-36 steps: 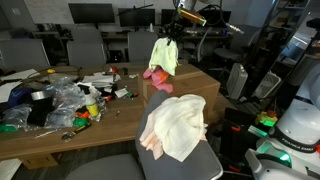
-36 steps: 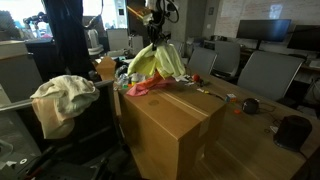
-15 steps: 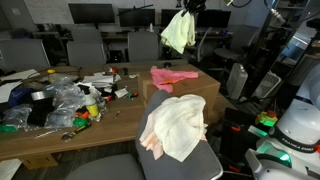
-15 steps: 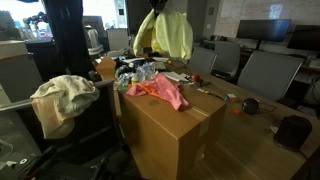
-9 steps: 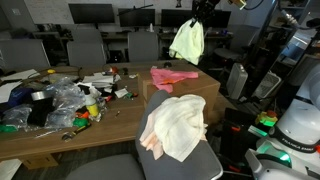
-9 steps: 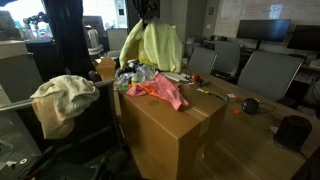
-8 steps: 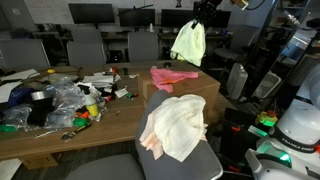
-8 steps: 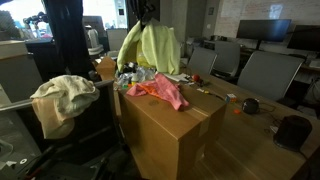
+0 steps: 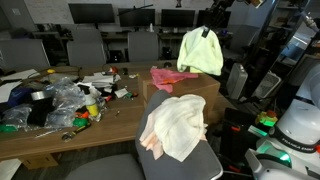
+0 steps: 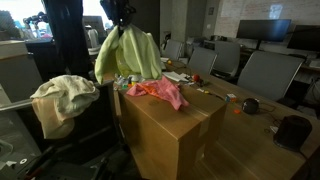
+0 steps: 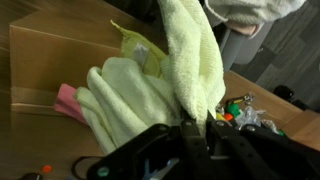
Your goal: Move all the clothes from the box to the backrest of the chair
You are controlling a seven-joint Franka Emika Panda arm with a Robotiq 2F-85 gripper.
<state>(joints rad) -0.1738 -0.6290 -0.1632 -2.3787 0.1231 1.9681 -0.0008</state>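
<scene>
Grip: the gripper was clamped on the top of the yellow-green garment.
Change: that garment had been raised higher and carried sideways and hung in mid-air.
Chair: the cream-white garment draped the grey chair.
Remaining: the pink-red garment lay on the box and likely went last.

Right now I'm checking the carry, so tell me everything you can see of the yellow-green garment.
The yellow-green garment is soft, fleecy-looking fabric, pale and plain. It hangs in mid-air in loose vertical folds, pinched at its top by the shut fingers of the gripper. It dangles over the cardboard box and appears clear of the pink-red garment lying on the box top. Nothing else seems to touch it.
</scene>
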